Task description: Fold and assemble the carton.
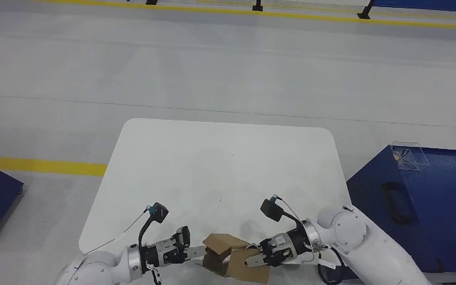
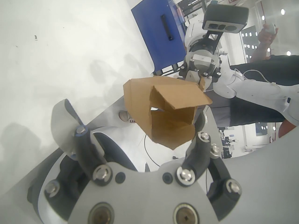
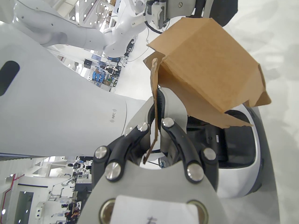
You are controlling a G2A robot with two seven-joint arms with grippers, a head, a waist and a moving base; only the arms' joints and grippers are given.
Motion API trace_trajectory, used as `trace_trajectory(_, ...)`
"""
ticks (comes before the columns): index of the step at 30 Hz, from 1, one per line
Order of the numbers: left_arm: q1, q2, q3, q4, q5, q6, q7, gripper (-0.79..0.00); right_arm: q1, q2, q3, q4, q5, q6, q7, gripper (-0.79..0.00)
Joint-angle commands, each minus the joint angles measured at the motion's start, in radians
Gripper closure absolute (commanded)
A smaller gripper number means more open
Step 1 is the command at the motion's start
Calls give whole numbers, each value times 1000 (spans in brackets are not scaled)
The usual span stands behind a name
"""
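Note:
A brown carton (image 1: 231,255), partly folded with loose flaps, hangs between my two grippers over the near edge of the white table (image 1: 214,164). My right gripper (image 3: 156,94) is shut on one thin flap of the carton (image 3: 210,66), seen edge-on between its pads. In the top view the right gripper (image 1: 251,261) is at the carton's right end. My left gripper (image 2: 134,108) is open and spread wide, with the carton (image 2: 163,108) in front of it and one finger (image 2: 202,120) close beside the open end. The left gripper (image 1: 194,251) is at the carton's left end.
A blue cabinet (image 1: 406,199) stands off the table's right side, with a small clear holder (image 1: 410,153) on top. The table's far part stretches bare ahead of both arms. Grey floor with yellow lines lies around it.

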Motion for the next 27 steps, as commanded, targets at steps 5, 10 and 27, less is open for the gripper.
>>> trace_trajectory(5, -13, 4, 35, -14, 93, 39, 6, -785, 54, 6, -46, 31, 22, 10, 10, 0)
trace_trajectory(10, -27, 8, 56, -9, 133, 48, -11, -785, 80, 8, -87, 47, 27, -2, -2, 0)
trace_trajectory(27, -159, 5, 189, 92, 128, 181, -84, -526, 158, 18, -205, 63, -32, -65, -65, 0)
